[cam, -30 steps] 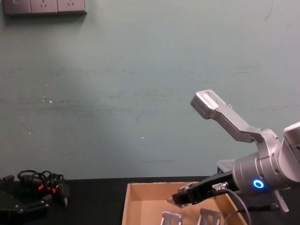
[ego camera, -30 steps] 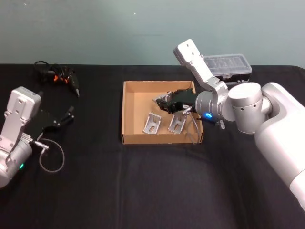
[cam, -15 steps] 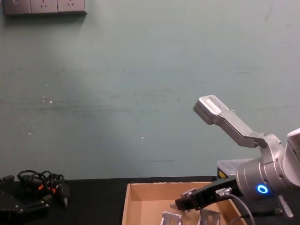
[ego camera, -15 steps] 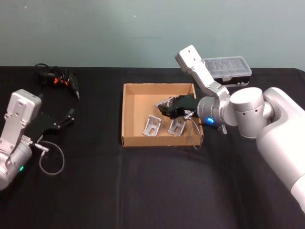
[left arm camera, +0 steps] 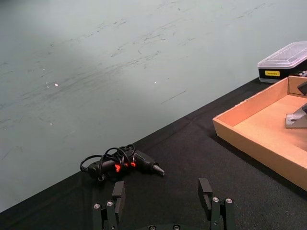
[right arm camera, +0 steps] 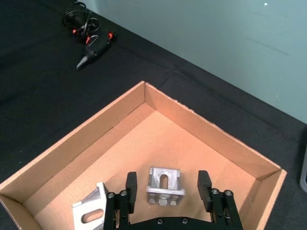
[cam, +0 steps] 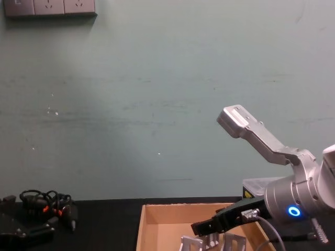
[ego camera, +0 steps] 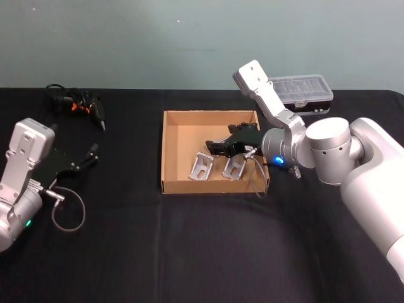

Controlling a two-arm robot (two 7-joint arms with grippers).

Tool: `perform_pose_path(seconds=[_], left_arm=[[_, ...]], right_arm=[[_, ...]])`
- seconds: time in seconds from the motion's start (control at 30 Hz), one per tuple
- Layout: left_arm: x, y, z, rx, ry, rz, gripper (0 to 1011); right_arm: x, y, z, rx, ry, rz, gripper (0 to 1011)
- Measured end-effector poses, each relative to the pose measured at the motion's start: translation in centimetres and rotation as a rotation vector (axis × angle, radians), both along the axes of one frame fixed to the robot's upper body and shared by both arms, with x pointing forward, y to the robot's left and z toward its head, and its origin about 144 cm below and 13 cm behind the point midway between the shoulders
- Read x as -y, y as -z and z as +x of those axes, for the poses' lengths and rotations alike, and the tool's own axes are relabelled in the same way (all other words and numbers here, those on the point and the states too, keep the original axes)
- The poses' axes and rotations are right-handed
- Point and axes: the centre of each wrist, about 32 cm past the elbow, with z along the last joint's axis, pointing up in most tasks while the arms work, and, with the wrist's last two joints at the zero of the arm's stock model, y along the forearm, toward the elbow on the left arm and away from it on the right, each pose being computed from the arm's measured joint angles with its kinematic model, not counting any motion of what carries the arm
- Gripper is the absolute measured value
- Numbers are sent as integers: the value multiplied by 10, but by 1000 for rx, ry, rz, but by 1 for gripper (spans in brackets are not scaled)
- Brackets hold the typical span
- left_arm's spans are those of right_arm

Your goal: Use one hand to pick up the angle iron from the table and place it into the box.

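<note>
The tan cardboard box (ego camera: 172, 148) sits mid-table on the black table (ego camera: 189, 246). My right gripper (ego camera: 216, 149) reaches into it from the right, low over the floor, open. One angle iron (right arm camera: 165, 186) lies on the box floor between its spread fingers (right arm camera: 130, 185), apart from both. Two more angle irons (ego camera: 201, 166) (ego camera: 233, 165) lie toward the near wall; one of them also appears in the right wrist view (right arm camera: 91, 209). From the chest, the right gripper (cam: 201, 228) hangs just above the irons (cam: 212, 240). My left gripper (ego camera: 88, 154) is parked at the table's left, open and holding nothing.
A black electric screwdriver with a coiled cable (ego camera: 82, 104) lies at the far left. A black case with a clear lid (ego camera: 302, 88) stands behind the box at the right. A grey cable loop (ego camera: 66, 211) hangs by the left arm.
The right gripper opened low in the box, letting go of the angle iron, which now rests on the box floor. The left arm stayed put.
</note>
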Motion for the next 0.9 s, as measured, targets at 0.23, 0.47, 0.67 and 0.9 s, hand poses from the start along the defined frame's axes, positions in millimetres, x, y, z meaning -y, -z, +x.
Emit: perform_pose_path(seconds=[0.23, 0.47, 0.67, 0.9], left_arm=[[0, 0, 0, 0, 0, 0, 1000], [0, 0, 0, 0, 0, 0, 1000], [0, 0, 0, 0, 0, 0, 1000], [0, 0, 0, 0, 0, 0, 1000]], right_arm=[[3, -2, -5, 36, 12, 16, 965], [4, -8, -17, 102, 22, 39, 1000], [7, -12, -35, 198, 25, 60, 1000], [20, -7, -68, 341, 42, 68, 1000]])
